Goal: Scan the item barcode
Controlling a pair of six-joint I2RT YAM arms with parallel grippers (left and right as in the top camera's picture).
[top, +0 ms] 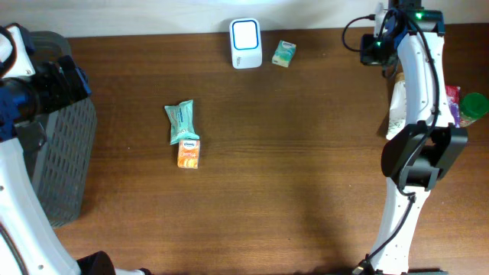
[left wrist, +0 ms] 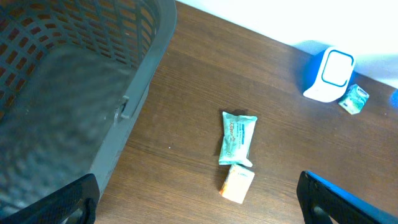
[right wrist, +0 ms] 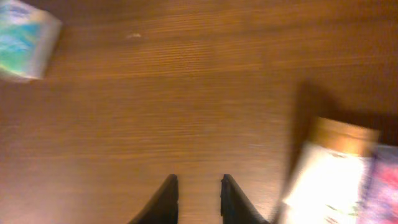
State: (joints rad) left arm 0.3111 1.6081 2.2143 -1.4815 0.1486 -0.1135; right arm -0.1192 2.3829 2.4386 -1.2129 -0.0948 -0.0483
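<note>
The white scanner [top: 245, 43] with a blue face stands at the table's far edge, also in the left wrist view as the scanner [left wrist: 330, 74]. A small green packet [top: 283, 53] lies just right of it. Mid-table lie a teal wipes pack [top: 182, 121] and an orange box [top: 188, 153] touching end to end. My left gripper [left wrist: 200, 198] hangs wide open above the table beside the basket, nothing in it. My right gripper [right wrist: 199, 182] is near the far right, jaws a narrow gap apart over bare wood, holding nothing; the green packet [right wrist: 23, 42] is to its upper left.
A grey mesh basket [top: 57, 130] fills the left edge. A pile of goods sits at the right edge: a white tube with a tan cap, a green-capped bottle [top: 474, 107]. My right arm [top: 416, 69] stretches over them.
</note>
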